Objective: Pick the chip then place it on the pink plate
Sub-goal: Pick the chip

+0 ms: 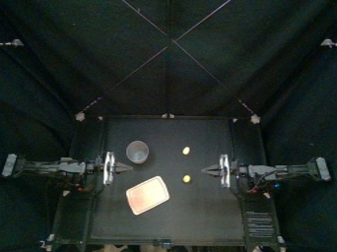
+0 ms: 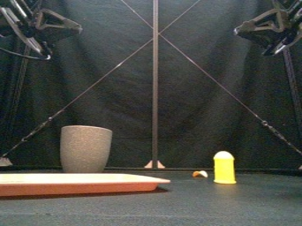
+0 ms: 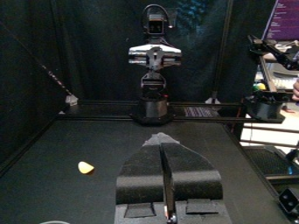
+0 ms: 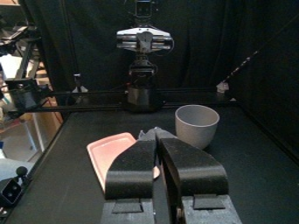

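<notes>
The chip (image 1: 186, 151) is a small tan-yellow piece lying toward the back of the table's middle, low and flat in the front view (image 2: 200, 175) and in the left wrist view (image 3: 86, 167). The pink plate (image 1: 148, 194) lies flat at the front left (image 2: 71, 183), and it shows past the right jaws (image 4: 111, 150). My left gripper (image 1: 108, 169) hovers at the left side, shut and empty (image 3: 167, 179). My right gripper (image 1: 224, 171) hovers at the right side, also shut and empty (image 4: 159, 162). Both are raised, well apart from the chip.
A tall grey speckled cup (image 1: 137, 150) stands behind the plate (image 2: 85, 148) (image 4: 197, 125). A taller yellow toy (image 1: 188, 178) stands in front of the chip (image 2: 223, 167).
</notes>
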You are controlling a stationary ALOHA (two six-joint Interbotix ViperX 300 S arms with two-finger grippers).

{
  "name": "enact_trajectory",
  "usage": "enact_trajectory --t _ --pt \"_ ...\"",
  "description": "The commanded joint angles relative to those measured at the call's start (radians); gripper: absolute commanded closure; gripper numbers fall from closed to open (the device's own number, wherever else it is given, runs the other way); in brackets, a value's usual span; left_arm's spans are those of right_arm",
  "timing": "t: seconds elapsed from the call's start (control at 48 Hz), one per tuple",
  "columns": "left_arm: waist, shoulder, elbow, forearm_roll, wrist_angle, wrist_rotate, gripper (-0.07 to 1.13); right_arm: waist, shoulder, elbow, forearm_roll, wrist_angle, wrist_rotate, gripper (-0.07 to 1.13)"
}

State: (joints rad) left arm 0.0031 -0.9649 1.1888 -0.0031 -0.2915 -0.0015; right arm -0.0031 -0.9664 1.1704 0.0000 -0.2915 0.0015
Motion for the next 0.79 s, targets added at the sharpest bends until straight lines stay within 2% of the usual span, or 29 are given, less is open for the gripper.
enact_trajectory --t 0.021,0.146,0.25,0.333,0.458,0.604,0.646,0.792 --pt "0.003 0.008 -0.021 0.000 -0.012 0.002 1.04 -0.023 0.040 -0.015 0.009 -0.008 0.006 1.05" --pt "0.003 0.008 -0.025 0.000 -0.020 0.005 1.02 -0.100 0.123 -0.048 0.074 -0.012 0.041 0.99" --pt "0.008 0.008 -0.021 0.000 -0.020 0.003 1.02 -0.175 0.178 -0.086 0.156 -0.002 0.089 0.85" --pt "0.008 0.008 -0.015 0.000 -0.020 -0.002 1.02 -0.225 0.196 -0.106 0.202 0.034 0.137 0.67" --pt "0.008 0.008 -0.005 -0.005 -0.020 0.000 1.02 -0.313 0.186 -0.133 0.238 0.201 0.227 0.32" --pt "0.011 0.008 0.005 -0.008 -0.020 0.003 1.02 -0.380 0.170 -0.153 0.282 0.419 0.321 0.02" --pt "0.014 0.008 0.008 -0.006 -0.020 0.005 1.02 -0.402 0.163 -0.158 0.291 0.479 0.347 -0.02" --pt "0.043 0.008 0.020 -0.005 -0.020 0.006 1.02 -0.483 0.126 -0.204 0.305 0.583 0.364 -0.01"
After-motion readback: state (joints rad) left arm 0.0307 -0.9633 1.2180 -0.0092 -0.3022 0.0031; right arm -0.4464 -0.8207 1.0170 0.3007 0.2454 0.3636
